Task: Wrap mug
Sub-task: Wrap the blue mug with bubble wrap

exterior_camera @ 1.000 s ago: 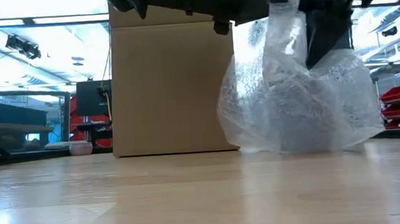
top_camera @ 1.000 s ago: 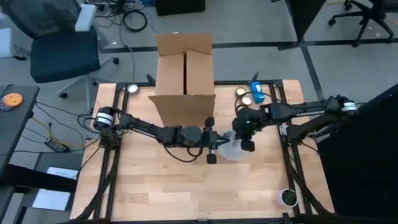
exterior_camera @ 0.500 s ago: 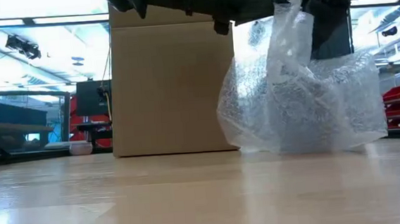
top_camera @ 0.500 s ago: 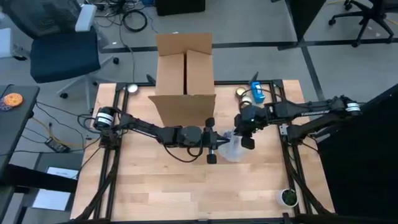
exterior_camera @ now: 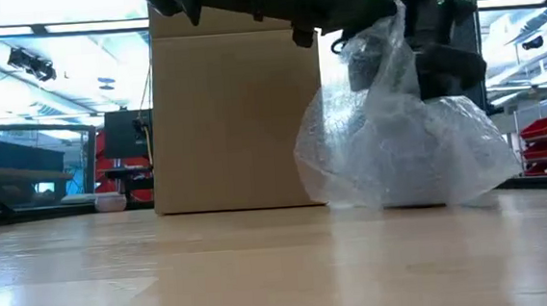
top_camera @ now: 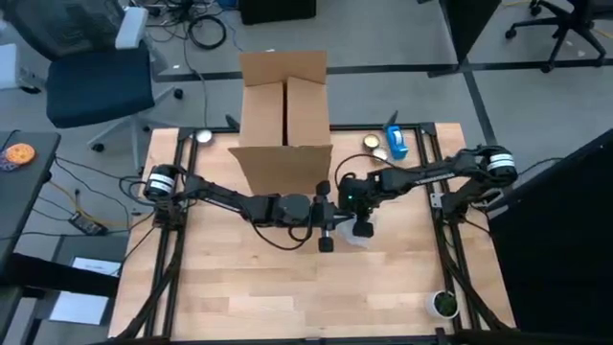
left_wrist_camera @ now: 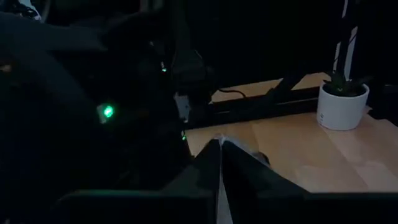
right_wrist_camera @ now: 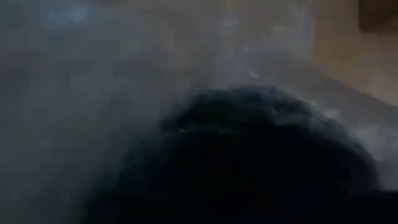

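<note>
A crumpled bundle of clear bubble wrap (exterior_camera: 399,149) rests by its underside on the table's middle, in front of the cardboard box (top_camera: 284,115). The mug shows only as a dark rounded shape (right_wrist_camera: 249,162) behind the wrap. My left gripper (top_camera: 330,218) reaches in from the left and is shut at the bundle's left side. Coming from the right, my right gripper (top_camera: 360,209) hovers over the bundle's top and is shut on a raised flap (exterior_camera: 396,29). My left gripper pinches a thin pale edge of the bubble wrap (left_wrist_camera: 220,180) between its two fingers, coming level from the table's left. One layer or several, I cannot tell. My right gripper holds the wrap's raised flap (exterior_camera: 399,43) from above, fingers pointing down. The flap stands up from the bundle, whose underside stays on the table; the gripper's own body hides the fingertips.
The open cardboard box stands just beyond the bundle. A small potted plant (top_camera: 443,305) sits at the near right corner. A blue item (top_camera: 395,142) and round objects (top_camera: 374,144) lie at the far right. Bare wood lies toward the near edge (top_camera: 287,287).
My right gripper has gone toward the table's left with the raised flap and now stands over the bundle's top. The bundle's right side has sunk lower, while its underside has stayed where it was.
</note>
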Controlling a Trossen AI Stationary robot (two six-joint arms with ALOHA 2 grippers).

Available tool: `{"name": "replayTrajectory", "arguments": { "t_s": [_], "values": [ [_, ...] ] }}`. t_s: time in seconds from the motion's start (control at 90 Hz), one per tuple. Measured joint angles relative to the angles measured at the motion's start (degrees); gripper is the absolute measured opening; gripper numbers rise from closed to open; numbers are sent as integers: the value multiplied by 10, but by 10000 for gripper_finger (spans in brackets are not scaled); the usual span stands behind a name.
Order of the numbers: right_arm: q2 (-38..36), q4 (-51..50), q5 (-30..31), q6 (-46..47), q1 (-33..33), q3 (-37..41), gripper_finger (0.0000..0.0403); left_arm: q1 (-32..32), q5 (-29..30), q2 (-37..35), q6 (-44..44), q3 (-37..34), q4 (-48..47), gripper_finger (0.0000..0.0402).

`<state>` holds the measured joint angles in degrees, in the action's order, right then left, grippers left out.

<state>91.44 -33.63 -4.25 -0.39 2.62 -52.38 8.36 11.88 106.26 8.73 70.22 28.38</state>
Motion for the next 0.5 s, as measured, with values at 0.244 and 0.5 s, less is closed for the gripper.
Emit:
{"name": "replayTrajectory", "arguments": {
  "t_s": [0.244,0.5],
  "values": [
    [-57,5,-1,3,1,10,0,0,0,0,0,0,-1,0],
    [-158,-1,-2,23,6,9,0,0,0,0,0,0,-1,0]
  ]
}}
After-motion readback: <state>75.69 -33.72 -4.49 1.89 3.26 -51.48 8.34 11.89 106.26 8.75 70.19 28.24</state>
